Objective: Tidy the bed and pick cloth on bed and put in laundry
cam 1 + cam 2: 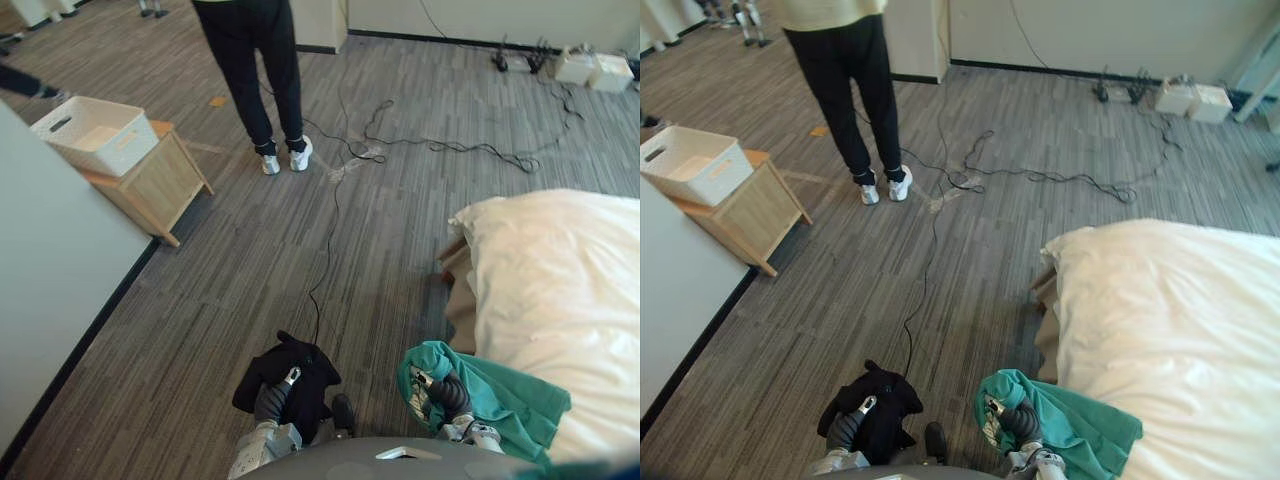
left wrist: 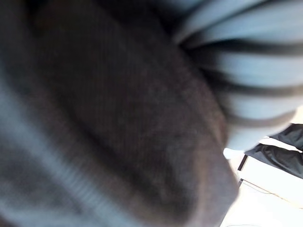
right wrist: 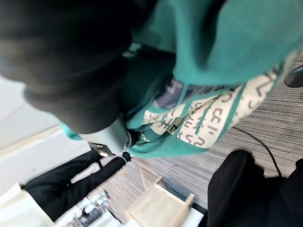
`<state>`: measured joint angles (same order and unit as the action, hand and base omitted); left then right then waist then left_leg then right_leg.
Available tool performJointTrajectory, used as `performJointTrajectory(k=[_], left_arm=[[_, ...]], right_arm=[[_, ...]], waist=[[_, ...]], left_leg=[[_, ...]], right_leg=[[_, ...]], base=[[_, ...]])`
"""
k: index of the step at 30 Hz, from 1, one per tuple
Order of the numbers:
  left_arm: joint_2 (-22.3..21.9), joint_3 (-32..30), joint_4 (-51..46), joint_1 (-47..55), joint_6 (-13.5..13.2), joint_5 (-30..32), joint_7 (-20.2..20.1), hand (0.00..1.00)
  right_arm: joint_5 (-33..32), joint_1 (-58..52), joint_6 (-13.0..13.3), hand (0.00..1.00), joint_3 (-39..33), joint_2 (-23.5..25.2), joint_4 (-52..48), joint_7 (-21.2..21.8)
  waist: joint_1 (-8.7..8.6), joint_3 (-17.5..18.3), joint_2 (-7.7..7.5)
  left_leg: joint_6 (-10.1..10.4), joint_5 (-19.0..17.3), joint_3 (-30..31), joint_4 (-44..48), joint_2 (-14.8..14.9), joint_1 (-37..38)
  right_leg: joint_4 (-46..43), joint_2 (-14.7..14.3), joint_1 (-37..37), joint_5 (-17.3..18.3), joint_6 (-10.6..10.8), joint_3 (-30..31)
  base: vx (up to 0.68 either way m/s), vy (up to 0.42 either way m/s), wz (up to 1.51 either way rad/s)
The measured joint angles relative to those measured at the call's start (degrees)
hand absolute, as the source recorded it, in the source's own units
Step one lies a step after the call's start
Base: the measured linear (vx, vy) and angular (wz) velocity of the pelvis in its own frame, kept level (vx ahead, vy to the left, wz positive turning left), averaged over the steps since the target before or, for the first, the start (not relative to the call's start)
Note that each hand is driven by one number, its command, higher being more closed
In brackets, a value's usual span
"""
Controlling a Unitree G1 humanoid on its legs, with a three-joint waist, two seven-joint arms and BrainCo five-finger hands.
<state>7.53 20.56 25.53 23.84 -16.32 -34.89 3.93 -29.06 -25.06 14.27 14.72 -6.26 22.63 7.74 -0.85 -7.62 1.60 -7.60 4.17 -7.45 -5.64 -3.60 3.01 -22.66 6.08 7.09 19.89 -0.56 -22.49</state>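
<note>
Low in the left eye view, my left hand (image 1: 272, 402) has its fingers curled into a black cloth (image 1: 305, 372) that hangs bunched over it above the carpet. Beside it my right hand (image 1: 447, 393) is partly open in a teal cloth with a white printed patch (image 1: 505, 402). The right wrist view shows that teal cloth (image 3: 227, 42) draped over the hand, with a finger (image 3: 110, 138) curled under its fold. The bed with its white duvet (image 1: 560, 300) lies just to the right. A white laundry basket (image 1: 95, 135) stands on a small wooden side table (image 1: 152, 188) at the far left.
A person in black trousers (image 1: 262, 70) stands on the grey carpet beyond the side table. Black cables (image 1: 450, 147) trail across the floor in the middle. A pale wall (image 1: 50, 270) runs along the left. White boxes (image 1: 590, 70) sit at the back right.
</note>
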Motion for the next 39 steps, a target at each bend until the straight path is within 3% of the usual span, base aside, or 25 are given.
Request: performJointTrajectory(k=[1, 2, 3, 4, 8, 9, 19, 22, 23, 25, 26, 27, 29, 31, 32, 33, 34, 35, 36, 37, 38, 39], left_arm=[[0.3, 0.4, 0.8, -0.4, -0.2, 0.2, -0.1, 1.0], [0.5, 0.5, 0.8, -0.4, -0.2, 0.5, -0.2, 1.0], [1.0, 0.9, 0.8, -0.4, -0.3, 0.8, -0.6, 1.0], [1.1, 1.1, 0.7, -0.2, -0.3, 1.1, -1.1, 1.0], [0.2, 2.3, 0.9, -0.4, -0.6, 1.9, -1.4, 1.0], [-0.2, 5.3, 0.8, -0.1, -0.3, 3.0, -1.5, 1.0], [-0.2, 5.0, 2.0, -0.4, -0.3, 3.0, -1.5, 1.0], [0.0, 3.7, 3.1, -0.9, -0.4, 2.9, -1.4, 1.0], [0.0, 2.3, 1.4, -0.9, -0.7, 2.7, -1.5, 1.0], [-0.2, 0.4, -0.1, -1.1, -0.9, 1.9, -2.0, 1.0], [-0.8, -1.6, 0.4, -2.3, -0.6, 1.6, -2.6, 1.0], [-0.8, -2.1, 1.1, -2.7, -0.2, 1.5, -2.9, 1.0], [-0.7, -2.8, 1.7, -2.6, 0.0, 0.4, -4.0, 1.0], [-0.5, -3.3, 1.4, -2.7, -0.2, 0.5, -5.3, 1.0], [-0.5, -3.5, 1.4, -2.7, -0.5, 0.4, -5.9, 1.0], [-0.5, -3.5, 1.7, -2.3, -0.7, 0.4, -6.4, 1.0], [-0.7, -3.6, 2.1, -2.1, -0.7, 0.0, -6.5, 1.0], [-0.5, -3.8, 2.0, -1.4, -0.9, -0.3, -7.2, 1.0], [-0.4, -4.2, 1.5, -1.0, -1.0, -0.4, -7.9, 1.0], [-0.5, -5.7, 0.3, -0.1, -1.5, -0.4, -8.8, 1.0], [-0.7, -6.1, 0.1, 0.0, -2.1, -0.3, -9.1, 1.0], [-0.7, -6.3, 0.5, -0.4, -2.0, -0.3, -9.2, 1.0]], right_arm=[[0.0, -0.1, 1.0, 1.0, 0.0, 0.2, 0.8, 0.2], [0.0, -0.1, 1.4, 1.0, 0.0, 0.4, 1.1, 0.4], [0.0, -0.1, 2.5, 1.0, 0.0, 0.6, 1.5, 0.8], [-0.2, 0.0, 3.1, 1.0, 0.0, 0.6, 1.5, 1.3], [-1.1, 1.6, 4.0, 1.0, 0.0, -1.0, 2.6, 2.2], [-3.4, 2.7, 4.3, 1.0, 1.3, -0.7, 6.0, 1.8], [-3.3, 1.5, 4.2, 1.0, -0.4, -0.7, 6.5, 1.9], [-3.3, 0.2, 3.9, 1.0, -1.3, -1.1, 6.4, 2.1], [-3.4, 0.0, 3.2, 1.0, -1.9, -1.9, 6.4, 2.1], [-3.7, -0.1, 2.9, 1.0, -2.7, -2.7, 6.3, 2.2], [-4.0, -0.3, 2.4, 1.0, -2.7, -3.8, 6.3, 2.3], [-4.1, -0.6, 2.2, 1.0, -2.8, -4.1, 6.3, 2.4], [-4.0, -0.4, 2.0, 1.0, -3.6, -4.9, 6.3, 3.1], [-3.8, -0.1, 2.0, 1.0, -5.0, -4.4, 6.3, 3.7], [-3.8, 0.0, 2.2, 1.0, -5.6, -4.3, 6.4, 4.0], [-3.7, 0.0, 2.5, 1.0, -5.5, -4.5, 6.5, 4.9], [-3.6, -0.1, 2.5, 1.0, -5.4, -4.6, 6.7, 5.3], [-3.4, 0.0, 2.5, 1.0, -5.3, -4.7, 7.6, 5.7], [-3.4, 0.1, 2.5, 1.0, -5.2, -4.6, 8.2, 5.7], [-3.5, 0.4, 2.5, 1.0, -4.9, -4.6, 9.1, 5.7], [-3.6, 1.0, 2.5, 1.0, -4.8, -4.6, 9.2, 5.9], [-3.6, 1.4, 2.5, 1.0, -4.8, -4.7, 9.3, 5.9]], waist=[[0.0, 0.2, -0.31], [0.07, 0.4, -0.79], [0.2, 0.9, -1.95], [0.27, 1.0, -3.07], [0.52, 1.5, -1.2], [0.19, 3.0, -0.61], [-0.22, 3.3, -0.9], [-0.45, 3.8, -1.93], [-0.05, 2.6, -1.59], [0.08, 1.0, -1.2], [0.07, -0.5, -0.11], [0.04, -0.5, 0.15], [0.12, -0.7, 0.34], [0.25, -1.4, -0.54], [0.55, -1.8, -0.58], [0.76, -2.3, -0.03], [0.8, -2.7, 0.48], [0.94, -2.9, 0.25], [1.48, -2.8, -0.38], [2.25, -2.3, -2.14], [2.39, -1.9, -3.15], [2.35, -1.9, -3.0]], left_leg=[[0.8, 0.4, 1.3, 0.0, 0.2, 0.0], [1.0, 0.4, 2.1, 0.0, 0.1, -0.1], [1.5, 0.5, 3.4, 0.0, -0.7, -0.1], [1.8, 0.5, 4.0, -0.2, -1.8, 0.3], [3.3, 0.1, 4.7, -0.3, -1.0, 0.9], [6.8, 0.0, 3.2, -0.4, 2.9, 2.7], [7.7, -1.4, 0.9, -0.3, 3.3, 1.9], [8.9, -7.2, -2.5, 10.4, 4.4, -3.9], [10.1, -9.5, -6.5, 23.8, 6.2, -9.3], [10.1, -9.1, -8.0, 37.8, 8.9, -15.6], [10.5, -8.9, -8.0, 46.7, 10.5, -18.6], [10.6, -9.9, -8.0, 47.2, 10.5, -18.6], [10.3, -13.1, -8.0, 39.4, 9.8, -18.1], [9.9, -10.2, -7.9, 25.5, 7.6, -17.2], [10.6, -6.1, -7.7, 15.7, 6.3, -16.8], [11.2, -4.3, -7.4, 11.9, 7.2, -17.4], [11.0, -4.2, -7.4, 11.7, 7.9, -17.6], [9.3, 0.3, -8.4, 14.7, 8.1, -17.9], [7.9, 0.9, -9.0, 16.6, 7.5, -17.9], [5.2, -3.1, -11.4, 20.3, 5.7, -18.3], [4.3, -6.3, -13.0, 22.3, 4.0, -18.2], [3.5, -7.0, -13.1, 22.9, 3.4, -18.0]], right_leg=[[3.3, -1.8, -1.1, -0.6, 0.9, 6.2], [5.1, -2.0, -1.7, -1.1, 1.3, 8.6], [8.6, -1.5, -2.5, -2.9, 1.4, 11.8], [9.9, 0.1, -2.7, -6.6, 2.7, 12.1], [11.7, -0.7, -1.6, -7.0, 2.7, 11.9], [17.9, -4.9, 2.5, -9.5, 0.1, 12.4], [18.1, -5.1, 1.3, -9.2, -0.1, 13.7], [16.1, -4.3, -0.9, -8.0, -0.4, 14.0], [15.5, -3.9, -0.5, -6.8, -2.1, 14.4], [15.6, -4.1, 0.9, -7.1, -1.4, 13.8], [16.0, -4.1, 4.0, -7.2, -1.4, 13.3], [16.2, -3.9, 4.8, -7.1, -1.4, 12.9], [16.4, -3.6, 6.3, -6.1, -1.6, 12.4], [16.1, -1.8, 6.5, -5.4, -1.4, 12.1], [16.3, -0.6, 6.7, -5.0, -1.0, 12.2], [16.7, -0.2, 7.8, -3.5, 0.2, 12.7], [16.7, -0.2, 8.6, -2.5, 0.7, 12.8], [16.4, 0.8, 10.2, -0.1, 1.0, 13.1], [15.9, 2.1, 10.7, 1.1, 1.2, 13.3], [14.9, 5.2, 10.7, 2.7, -0.6, 14.0], [10.3, 7.7, 9.2, 1.9, 0.1, 14.4], [5.0, 8.9, 6.9, 0.8, 2.1, 14.4]], base=[[0.07, 0.035, 0.66], [0.09, 0.036, 0.73], [0.09, 0.014, 0.63], [0.09, -0.002, 0.6], [0.06, -0.071, 0.07], [0.0, 0.0, 0.0], [0.0, -0.006, -0.09], [0.06, -0.011, -0.06], [0.08, -0.024, -0.04], [0.11, -0.008, 0.04], [0.16, 0.04, 0.15], [0.16, 0.053, 0.21], [0.15, 0.066, 0.19], [0.19, 0.133, 0.13], [0.21, 0.209, -0.07], [0.19, 0.213, -0.12], [0.22, 0.277, -0.06], [0.21, 0.248, -0.04], [0.32, 0.293, -0.28], [0.4, 0.232, -0.46], [0.41, 0.222, -0.4], [0.42, 0.232, -0.02]])
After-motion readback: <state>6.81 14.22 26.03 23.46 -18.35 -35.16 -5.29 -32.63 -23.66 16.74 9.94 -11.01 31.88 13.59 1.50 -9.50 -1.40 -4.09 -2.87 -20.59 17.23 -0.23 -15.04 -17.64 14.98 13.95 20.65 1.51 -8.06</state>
